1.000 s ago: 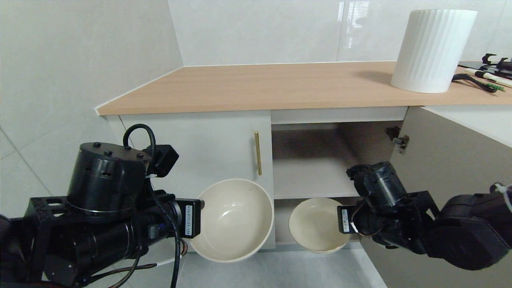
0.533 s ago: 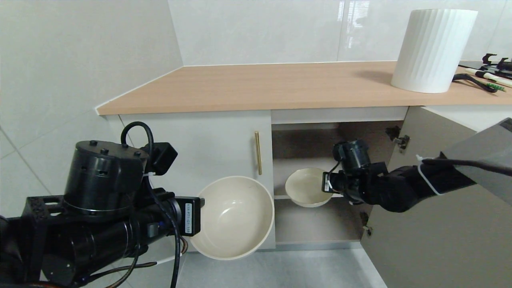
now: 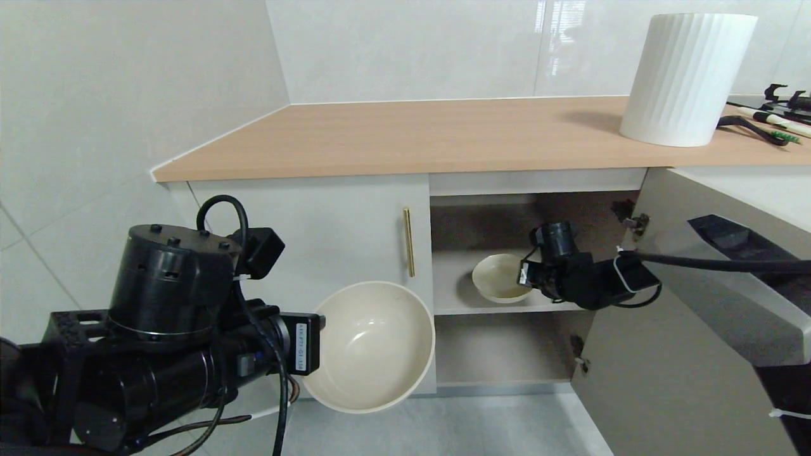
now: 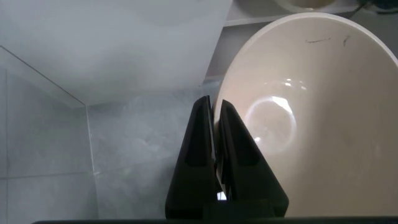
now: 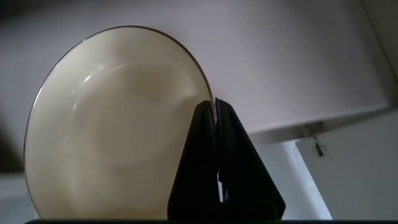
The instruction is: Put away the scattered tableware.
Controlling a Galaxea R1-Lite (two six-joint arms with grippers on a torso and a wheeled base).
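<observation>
In the head view, the left gripper (image 3: 315, 345) is pinching the rim of the large bowl (image 3: 370, 347) before the closed door of the cabinet (image 3: 329, 221). The right gripper (image 3: 523, 280) is holding the small bowl (image 3: 499, 278) inside the open cabinet, at its middle shelf (image 3: 453, 288). In the left wrist view, narrow fingers (image 4: 200, 137) are clamping the large bowl's rim, and in the right wrist view fingers (image 5: 202, 143) are likewise gripping the small bowl's rim inside the cabinet.
</observation>
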